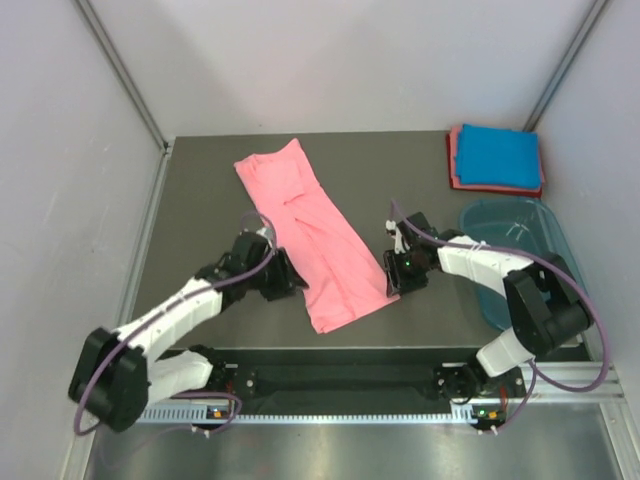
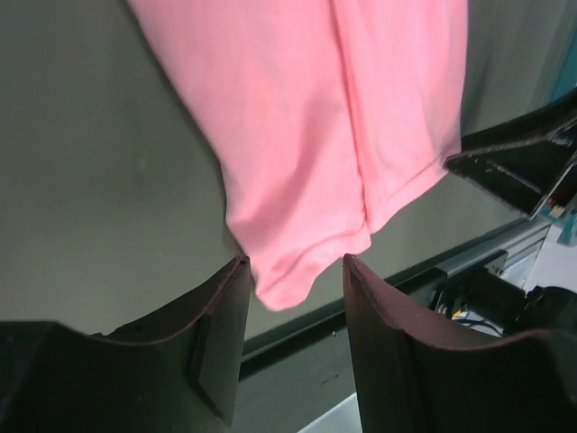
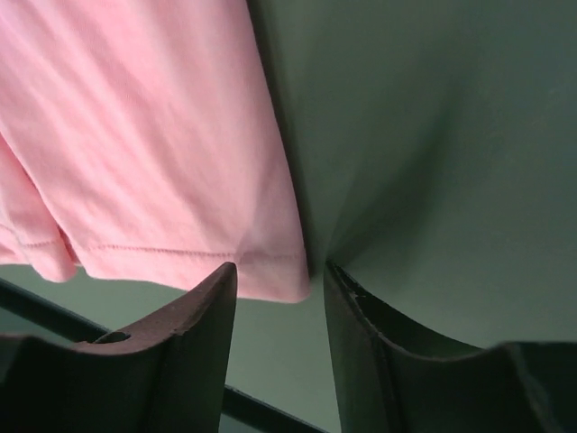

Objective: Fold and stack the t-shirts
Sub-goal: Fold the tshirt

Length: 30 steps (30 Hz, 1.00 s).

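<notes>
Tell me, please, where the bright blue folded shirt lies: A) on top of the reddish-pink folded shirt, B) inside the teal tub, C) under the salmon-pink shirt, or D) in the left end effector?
A: the bright blue shirt sits on the reddish-pink shirt, whose edges show beneath it, at the far right beyond the teal tub.

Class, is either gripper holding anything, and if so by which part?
Nothing is held: the left gripper and right gripper stand open at the near corners of the salmon-pink t-shirt.
</notes>
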Available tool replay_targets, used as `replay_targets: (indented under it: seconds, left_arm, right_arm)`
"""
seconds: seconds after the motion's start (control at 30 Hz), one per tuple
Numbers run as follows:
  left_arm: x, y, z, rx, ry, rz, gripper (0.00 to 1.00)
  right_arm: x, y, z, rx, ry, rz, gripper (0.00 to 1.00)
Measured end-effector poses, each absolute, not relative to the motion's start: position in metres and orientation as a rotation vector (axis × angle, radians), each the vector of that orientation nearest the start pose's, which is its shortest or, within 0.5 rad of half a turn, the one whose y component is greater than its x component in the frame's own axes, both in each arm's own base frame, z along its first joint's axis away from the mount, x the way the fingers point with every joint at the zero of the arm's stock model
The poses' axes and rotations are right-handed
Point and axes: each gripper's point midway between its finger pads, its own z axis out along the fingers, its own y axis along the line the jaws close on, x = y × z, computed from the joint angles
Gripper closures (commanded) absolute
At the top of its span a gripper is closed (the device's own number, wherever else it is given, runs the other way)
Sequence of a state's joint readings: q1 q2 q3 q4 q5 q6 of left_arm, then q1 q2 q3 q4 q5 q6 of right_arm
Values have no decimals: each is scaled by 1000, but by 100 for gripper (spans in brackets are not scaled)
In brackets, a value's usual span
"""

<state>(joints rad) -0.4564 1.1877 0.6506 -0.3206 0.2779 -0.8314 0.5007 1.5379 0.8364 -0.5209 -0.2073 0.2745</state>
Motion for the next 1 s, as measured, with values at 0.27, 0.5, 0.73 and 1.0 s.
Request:
replay_targets:
  seconds: [0.27, 0.5, 0.73, 1.0]
  left_arm:
    - [151, -224, 56, -392, 2658, -898, 49]
    - [140, -239, 35, -450, 2711, -821, 48]
    - [152, -246, 36, -556, 2644, -844, 51]
    - [152, -247, 28, -634, 2635, -860, 55]
  right_arm:
    - [206, 173, 20, -360, 2844, 506, 62]
    - [205, 176, 20, -343, 2824, 544, 62]
    - [208, 176, 21, -326, 2817, 547, 56]
    - [212, 174, 21, -302, 2812, 518, 57]
